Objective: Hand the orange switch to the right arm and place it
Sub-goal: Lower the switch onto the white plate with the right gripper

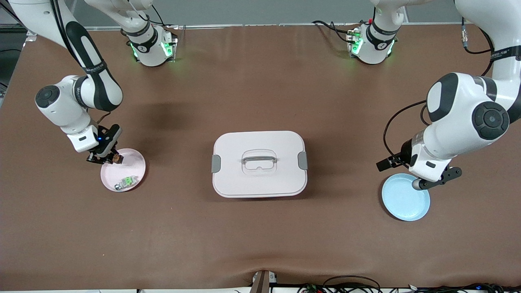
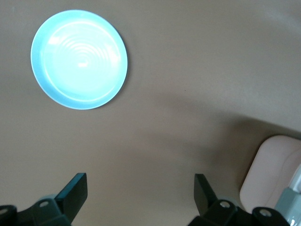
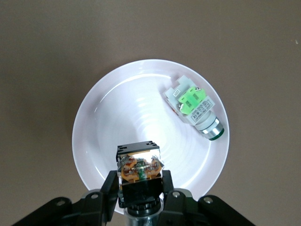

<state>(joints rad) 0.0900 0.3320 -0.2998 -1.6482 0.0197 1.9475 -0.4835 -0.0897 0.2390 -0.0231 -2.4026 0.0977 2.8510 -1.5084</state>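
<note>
Right gripper: jaws clamped on orange switch, over pink plate rim. Lower gently, release clear of green part. Left gripper: jaws open, waiting over blue plate.

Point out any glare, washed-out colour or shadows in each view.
Left wrist view: bright ringed glare on the round light-blue plate; a soft dark shadow on the brown table. Right wrist view: the round pink plate washes out to white, with a hot spot near the tiny black and orange switch. Front view: even light, faint arm shadows.
</note>
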